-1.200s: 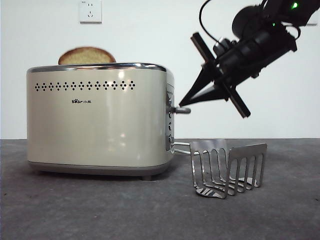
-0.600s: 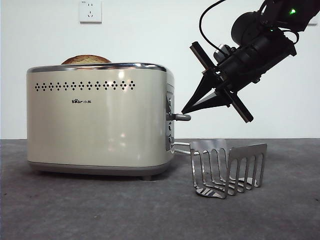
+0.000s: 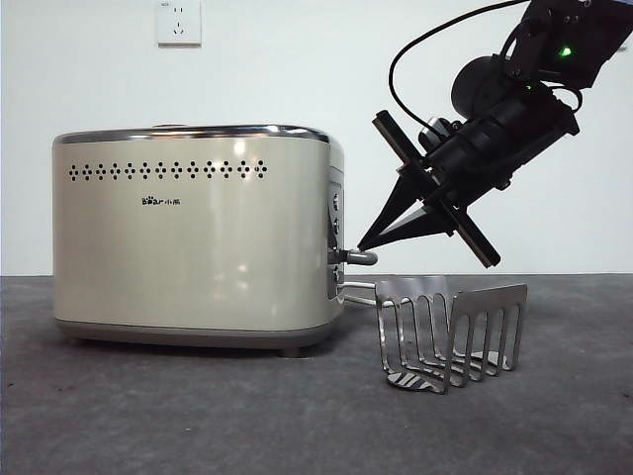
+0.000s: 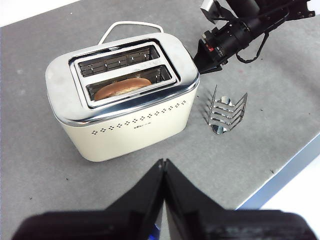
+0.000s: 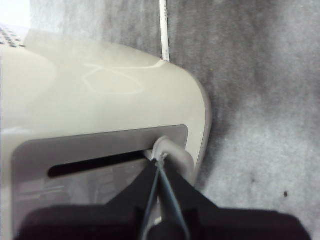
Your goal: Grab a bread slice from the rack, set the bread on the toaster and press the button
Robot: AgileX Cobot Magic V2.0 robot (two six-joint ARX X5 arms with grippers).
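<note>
The step in hand is judged to be the pressing of the button; the right tool is set with its tips on top of that grey lever at the toaster's narrow end panel, its two black jaws clenched together on nothing, as the right wrist view shows them meeting in a point at the knob. The slice of bread is seen from the left wrist view sunk into the slot nearer the vent holes, only its domed crust showing; from the front it is hidden below the chrome rim. The lever appears low in its slot, though whether it has latched cannot be told from these views.

To do the step well, the push should be kept straight down along the slot, so that the closed tips are not allowed to slide off the rounded knob toward the rack, which stands on the surface just beside and below; pressure is best held until the lever is fully seated, and the tool then lifted clear without dragging the knob up.

The left tool waits high above the surface, its jaws pressed together and empty.
</note>
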